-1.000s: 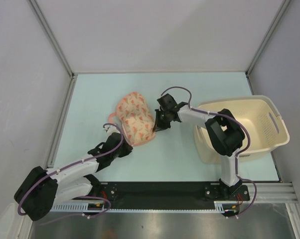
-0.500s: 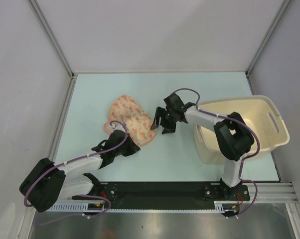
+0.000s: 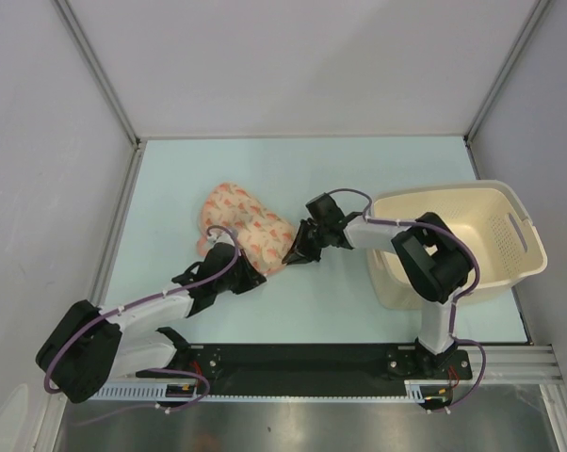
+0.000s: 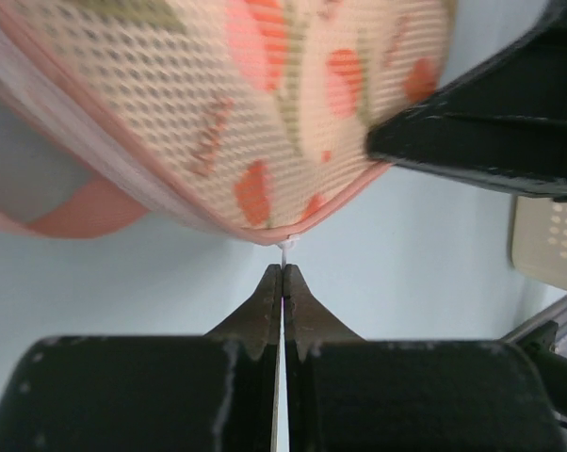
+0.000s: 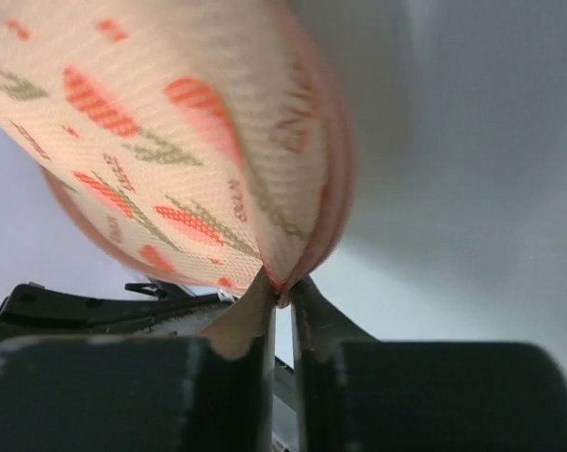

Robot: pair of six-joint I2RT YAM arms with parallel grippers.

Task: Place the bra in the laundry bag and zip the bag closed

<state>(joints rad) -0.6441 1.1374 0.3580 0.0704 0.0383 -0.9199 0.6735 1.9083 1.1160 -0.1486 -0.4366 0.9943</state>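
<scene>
The laundry bag [image 3: 238, 218], a peach pouch with orange-red marks, lies on the pale table left of centre. My left gripper [image 3: 255, 280] sits at its near edge. In the left wrist view that gripper [image 4: 283, 268] is shut on a thin white zip pull [image 4: 285, 248] hanging from the pouch's rim [image 4: 265, 113]. My right gripper [image 3: 291, 256] is at the pouch's right end. In the right wrist view it [image 5: 282, 287] is closed on the pouch's seamed edge [image 5: 302, 254], lifting it a little. The bra is hidden from view.
A cream plastic basket [image 3: 491, 193] stands at the right of the table, close behind the right arm's elbow. The right gripper's black body [image 4: 491, 141] fills the upper right of the left wrist view. White walls enclose the table.
My right gripper let go of the pouch, pulled back open, then returned and closed on its right edge. The pouch shifted slightly left and the left gripper stayed shut.
</scene>
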